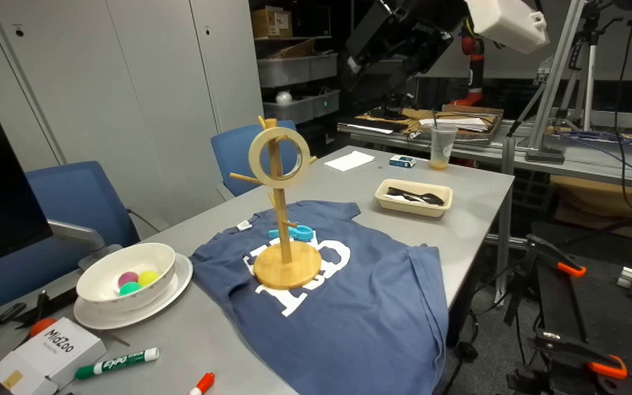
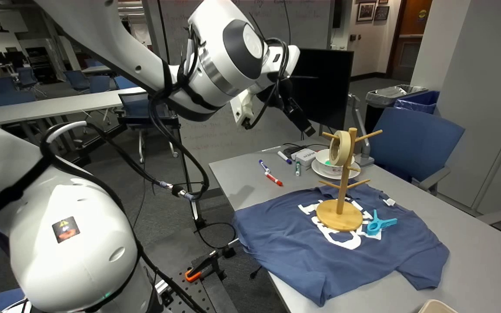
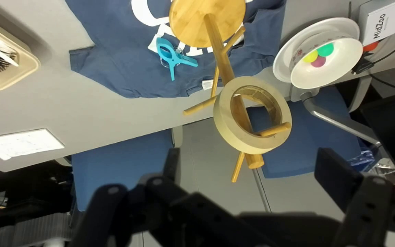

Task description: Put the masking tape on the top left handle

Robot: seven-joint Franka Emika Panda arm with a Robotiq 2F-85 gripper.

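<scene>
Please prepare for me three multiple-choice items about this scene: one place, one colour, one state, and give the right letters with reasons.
1. Where is the masking tape?
A. Inside the white bowl
B. Around an upper peg of the wooden stand
C. Beside the green marker

2. What colour is the spring clamp on the T-shirt?
A. Light blue
B. Red
C. Yellow

3. How do the jaws stand?
A. Shut on the masking tape
B. Shut on nothing
C. Wide apart

1 B: the upper peg passes through the masking tape's hollow centre in the wrist view.
2 A: light blue shows in all three views.
3 C: the wrist view shows a wide gap between them.
</scene>
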